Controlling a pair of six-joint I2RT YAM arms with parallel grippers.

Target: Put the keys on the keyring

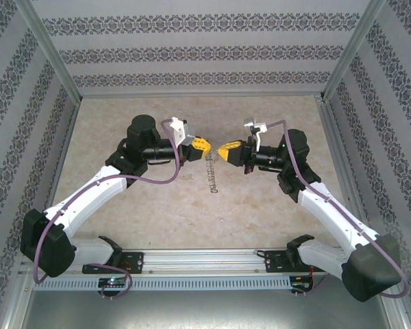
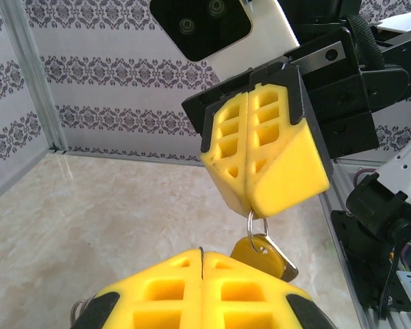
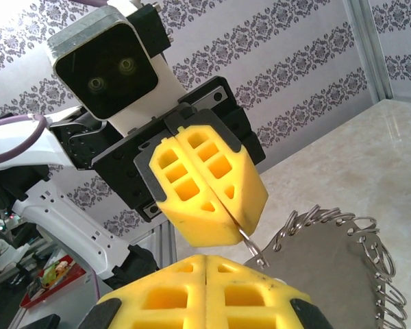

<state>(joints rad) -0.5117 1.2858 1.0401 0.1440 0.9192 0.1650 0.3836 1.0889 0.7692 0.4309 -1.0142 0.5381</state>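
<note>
Top view, left gripper: the left gripper point(image 1: 204, 146) was clenched, raised above the table point(image 1: 260, 212), almost tip to tip with the other.
Top view, right gripper: the right gripper point(image 1: 221, 150) was clenched too, just beside the left one's tips.
Top view, keyring: the keyring point(image 1: 211, 173) hung edge-on under the two tips as a thin silvery string. Whether its lower end touched the table could not be told.
Left wrist view, left gripper: its yellow fingers point(image 2: 157, 301) were pressed together along the bottom edge.
Left wrist view, right gripper: it point(image 2: 250, 204) faced the camera with pads together, clamped on the key point(image 2: 257, 250) by its small loop point(image 2: 250, 223).
Left wrist view, key: its yellow head hung just below the right gripper's tips and just above the left fingers, with the silver blade slanting down to the right.
Right wrist view, right gripper: its own fingers point(image 3: 253, 301) were closed seam to seam at the bottom.
Right wrist view, left gripper: it point(image 3: 236, 226) was squeezed on a thin wire of the keyring.
Right wrist view, keyring: the keyring point(image 3: 342, 218) spread to the right, fringed with small silvery wire loops, near the right fingers.
</note>
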